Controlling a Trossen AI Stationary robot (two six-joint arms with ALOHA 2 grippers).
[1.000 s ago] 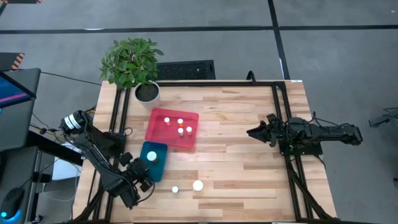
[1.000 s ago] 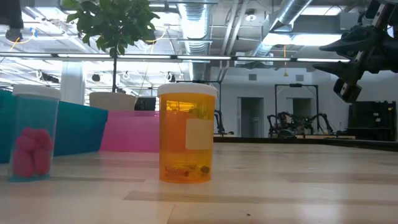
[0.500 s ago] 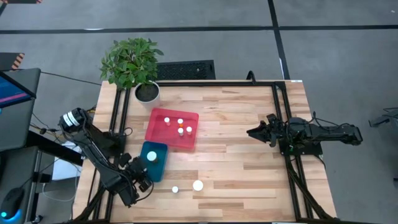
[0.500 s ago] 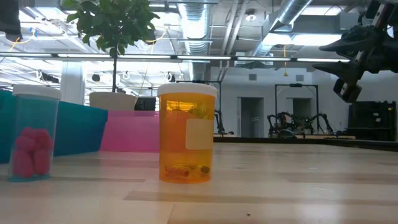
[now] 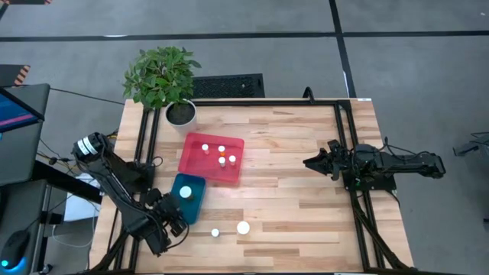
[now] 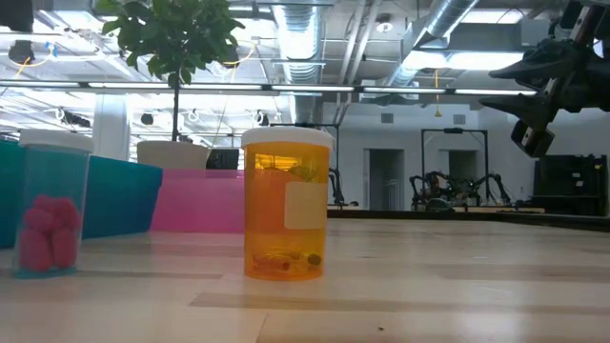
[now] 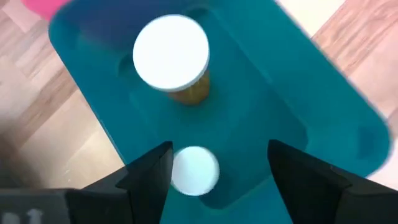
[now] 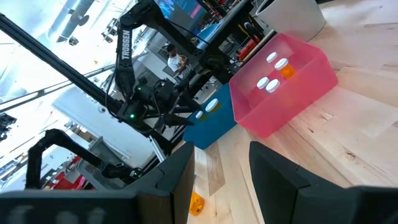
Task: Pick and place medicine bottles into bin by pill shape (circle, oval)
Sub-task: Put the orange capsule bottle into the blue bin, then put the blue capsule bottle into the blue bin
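Note:
My left gripper (image 5: 174,221) hangs open over the near end of the teal bin (image 5: 191,202). In the left wrist view a small white-capped bottle (image 7: 194,171) stands in the teal bin (image 7: 267,106) below the gap between my fingers, close to one finger, and a larger white-capped orange bottle (image 7: 171,55) stands farther in. Two more bottles (image 5: 215,232) (image 5: 243,228) stand on the table near the front; the low view shows them as an orange one (image 6: 286,205) and a blue one with pink pills (image 6: 52,205). My right gripper (image 5: 309,162) waits open at the right.
A pink bin (image 5: 212,158) holding several white-capped bottles lies behind the teal one. A potted plant (image 5: 162,80) stands at the far left corner. Bare wood stretches between the bins and the right arm.
In the low view the dark part of my left arm above the teal bin has moved upward. The bottles and both bins have stayed where they were.

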